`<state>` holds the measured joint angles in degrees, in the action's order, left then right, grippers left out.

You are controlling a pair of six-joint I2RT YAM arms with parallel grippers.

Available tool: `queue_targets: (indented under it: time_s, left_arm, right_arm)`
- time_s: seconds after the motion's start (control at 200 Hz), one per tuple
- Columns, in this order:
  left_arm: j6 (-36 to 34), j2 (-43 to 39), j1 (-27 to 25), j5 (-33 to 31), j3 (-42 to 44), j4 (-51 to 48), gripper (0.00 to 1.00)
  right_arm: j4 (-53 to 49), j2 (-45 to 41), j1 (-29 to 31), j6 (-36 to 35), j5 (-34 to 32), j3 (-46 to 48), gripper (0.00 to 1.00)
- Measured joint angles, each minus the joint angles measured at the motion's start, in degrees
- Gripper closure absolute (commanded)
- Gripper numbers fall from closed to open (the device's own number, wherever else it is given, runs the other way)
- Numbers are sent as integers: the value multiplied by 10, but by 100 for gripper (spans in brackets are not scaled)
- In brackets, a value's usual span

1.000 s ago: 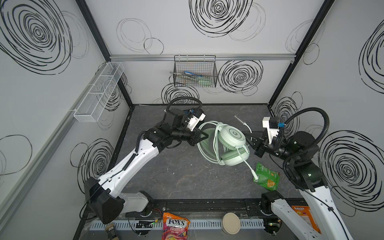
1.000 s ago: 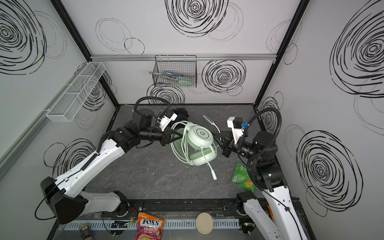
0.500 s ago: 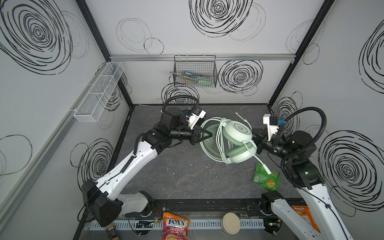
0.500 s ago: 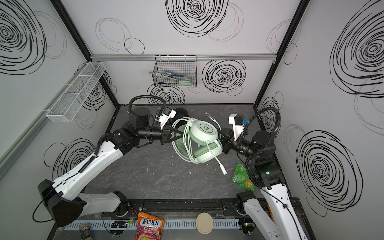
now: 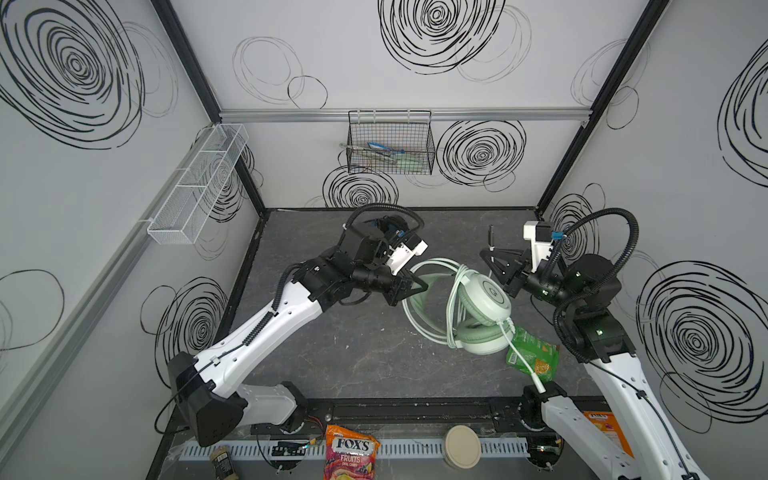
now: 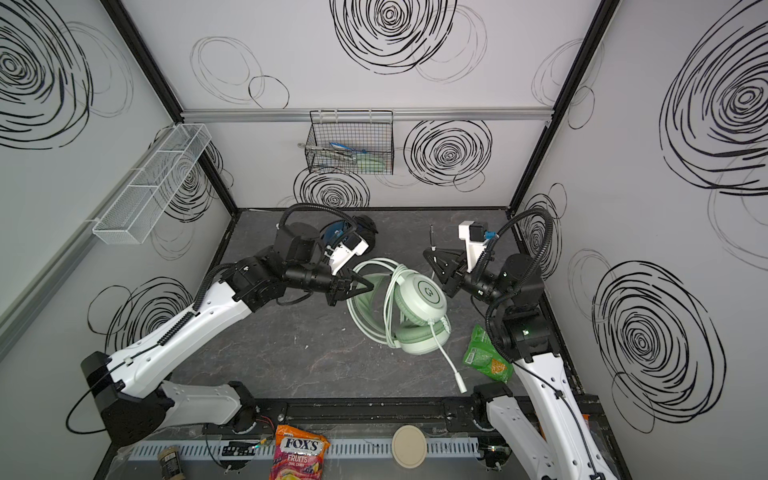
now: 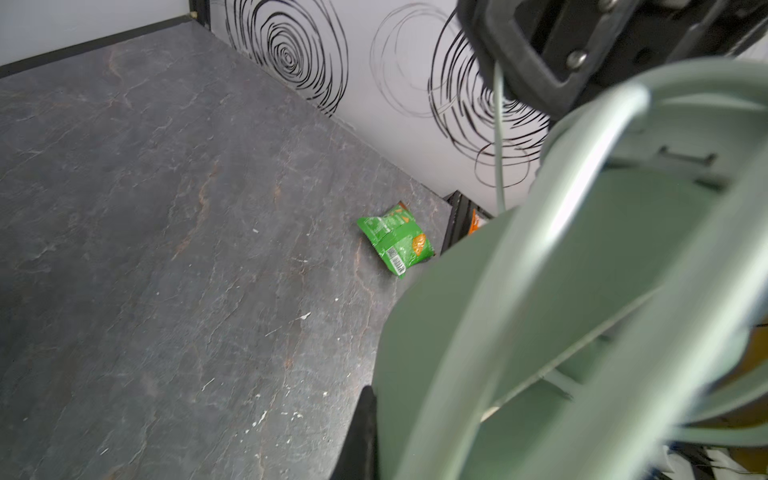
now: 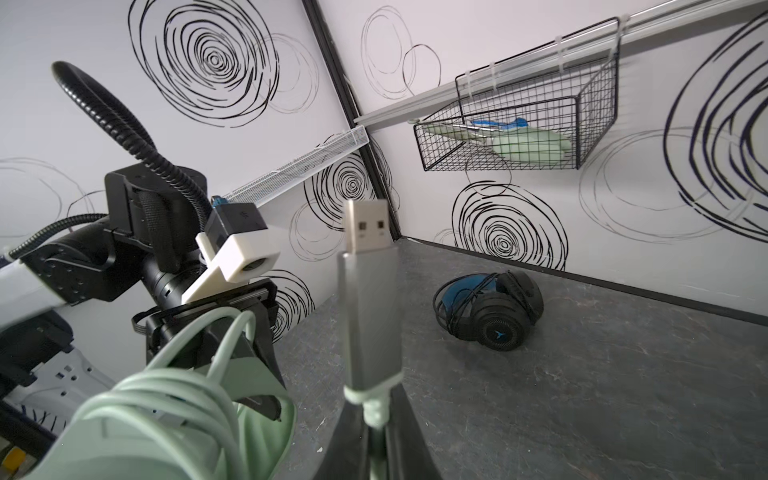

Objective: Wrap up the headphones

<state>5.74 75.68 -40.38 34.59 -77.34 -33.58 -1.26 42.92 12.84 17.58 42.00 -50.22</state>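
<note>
Cell: white walls with black scribbled spirals, black corner posts, aluminium rail along the back. Floor is a dark grey slate-look table, with pale flecks visible in the left wrist view. Left arm and right arm, white and black, reach in from the front rail. White mesh tray on the left wall. Black wire basket hangs on the back rail with pale green and blue items inside; can't identify them.

Mint-green headphones are between the two grippers, right of table centre. They look held off the surface; can't tell if the lower cup touches. Round cup with a grey logo faces up, padded cup below it, headband out toward the left arm. The pale cable is looped several turns round headband and cups.

Left gripper is clamped tight on the headband. Right gripper pinches the USB plug at its strain relief, grey body standing up out of the fingertips. A loose lead runs from the upper cup across the green snack packet in the top left view.

Black headphones, blue headband, lie on the table by the back wall, black cable bunched round them. FOX'S candy bag and a beige disc sit in front of the rail.
</note>
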Motion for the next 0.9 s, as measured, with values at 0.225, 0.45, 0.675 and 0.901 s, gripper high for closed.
queue_targets:
  time_s: [0.225, 0.45, 0.675, 0.901]
  left_arm:
    - [-41, 38, 3, -94, 15, -15, 100]
    - [-44, 74, 13, -139, 50, 21, 100]
    - [-10, 141, 30, -201, 42, 57, 100]
    - [36, 249, 60, -236, -15, 76, 100]
  right_arm:
    - [34, 57, 6, -1, 43, 39, 100]
    - [46, 152, 26, -27, 27, 50, 100]
    - [37, 254, 66, -91, -38, -5, 100]
    - [52, 337, 78, -147, -136, -34, 100]
